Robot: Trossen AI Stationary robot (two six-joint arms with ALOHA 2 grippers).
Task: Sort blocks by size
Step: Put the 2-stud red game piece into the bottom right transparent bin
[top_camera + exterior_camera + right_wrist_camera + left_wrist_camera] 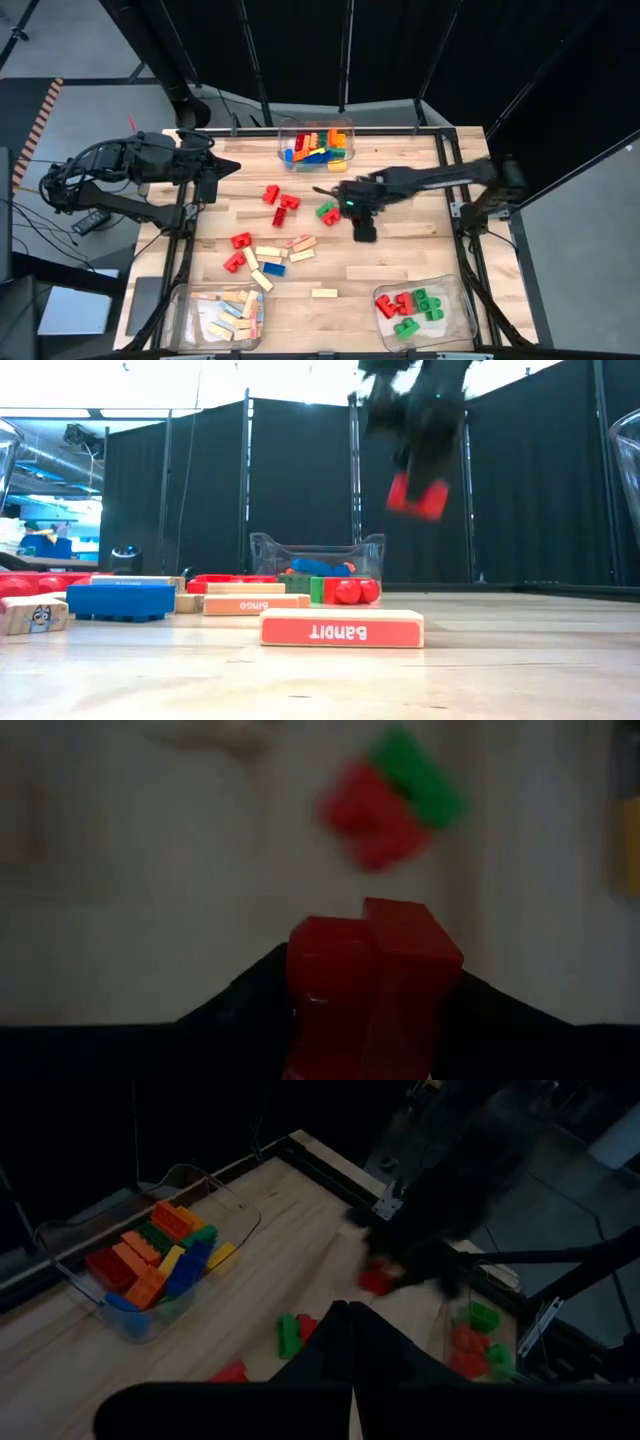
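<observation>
Gripping a glossy red studded brick (370, 975), our right end effector (418, 480) hangs above the table (400, 260); just beyond it lies a joined red-and-green brick pair (392, 795).

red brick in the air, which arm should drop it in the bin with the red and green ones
Right. The right tool is shut on the red brick, lifted over mid-table, on the side of that bin. The left tool waits at the far left edge.

blocks (272, 252) scattered mid-table, 1 red brick (418, 496) lifted – airborne
</observation>
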